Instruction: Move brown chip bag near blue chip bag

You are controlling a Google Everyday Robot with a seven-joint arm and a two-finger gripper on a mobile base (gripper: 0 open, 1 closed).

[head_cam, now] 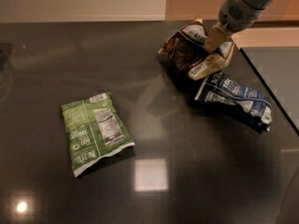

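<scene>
Brown chip bag (180, 50): just beside blue chip bag (233, 94).
End effector (211, 52): letting go of its right edge.
Remaining: we judge only release.

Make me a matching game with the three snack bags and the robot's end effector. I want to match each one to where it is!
Things:
1. green bag
2. brown chip bag
3. blue chip bag
4. end effector

Places:
A. lying on the right side of the table, closest to its right edge
B. reaching in from the top right, letting go of a bag
C. alone on the left, nutrition label facing up
D. at the back of the table, being let go at its right side

Pairs: 1-C, 2-D, 3-A, 4-B
</scene>
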